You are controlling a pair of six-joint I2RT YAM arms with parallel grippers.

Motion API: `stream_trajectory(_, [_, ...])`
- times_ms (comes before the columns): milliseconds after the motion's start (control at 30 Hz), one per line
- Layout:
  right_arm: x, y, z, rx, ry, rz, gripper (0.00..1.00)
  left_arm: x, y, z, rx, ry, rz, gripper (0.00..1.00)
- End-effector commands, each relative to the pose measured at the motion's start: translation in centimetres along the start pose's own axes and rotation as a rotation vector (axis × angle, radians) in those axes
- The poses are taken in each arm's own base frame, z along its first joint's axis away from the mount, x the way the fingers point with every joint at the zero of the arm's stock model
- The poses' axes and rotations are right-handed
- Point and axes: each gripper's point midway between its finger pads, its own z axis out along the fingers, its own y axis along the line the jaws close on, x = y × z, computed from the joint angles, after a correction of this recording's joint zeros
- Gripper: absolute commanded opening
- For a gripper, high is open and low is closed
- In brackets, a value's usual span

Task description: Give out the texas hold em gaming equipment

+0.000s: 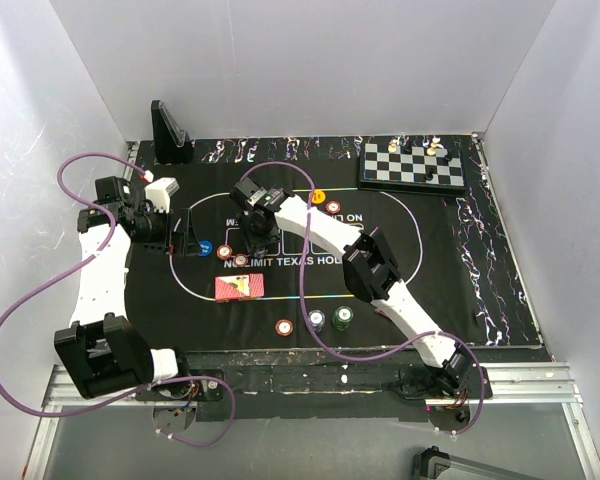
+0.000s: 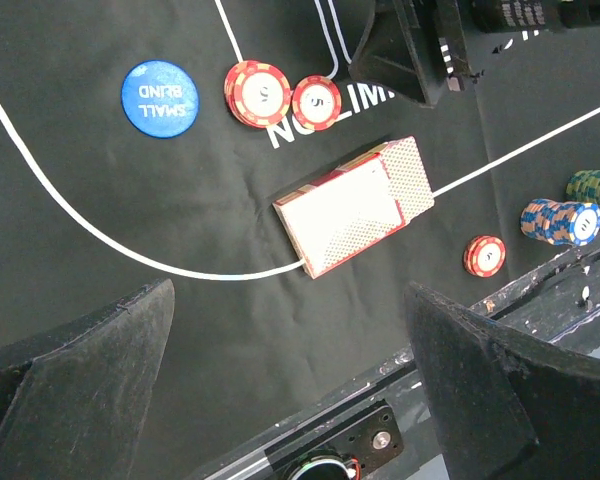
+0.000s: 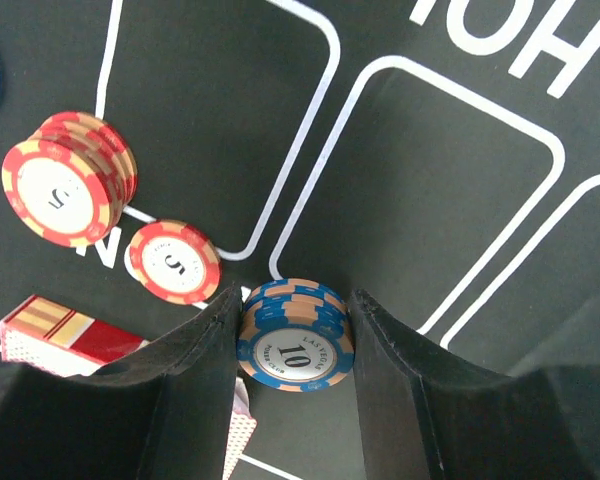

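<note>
Now we see our right gripper (image 3: 295,325) clamped on a short stack of blue chips (image 3: 294,352) over the black mat (image 3: 430,225), near a lone red chip (image 3: 174,261) and a red stack (image 3: 68,178), while our left gripper (image 2: 290,290) hangs spread wide, gripping nothing, above the red-backed deck of cards (image 2: 352,207)

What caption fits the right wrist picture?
Right gripper pinches a short stack of blue chips; red chips and a pack of cards lie nearby on the black mat.

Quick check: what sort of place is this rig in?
Probably a lab test cell, not a card room: bare white walls, a metal rail, and a chessboard on the poker mat.
</note>
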Motion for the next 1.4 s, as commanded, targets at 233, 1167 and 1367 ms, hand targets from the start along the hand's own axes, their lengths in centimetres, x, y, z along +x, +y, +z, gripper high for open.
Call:
stream_trajectory(233, [-4.1, 1.5, 0.3, -0.061, -0.135, 0.086, 0.37, -0.6, -0.7, -0.7, 0.016, -0.047, 0.055, 1.0])
stream_trajectory(1167, [-6.6, -0.1, -5.4, -0.072, -0.209, 0.091, 0.78, 0.4, -0.7, -1.1, -0.011, -0.035, 0.049, 1.0])
stream_trajectory(1367, [-4.7, -1.8, -12.1, -0.045, -0.233, 0.04, 0.82, -0.1, -1.1, -1.7, -0.017, -0.055, 0.051, 1.0])
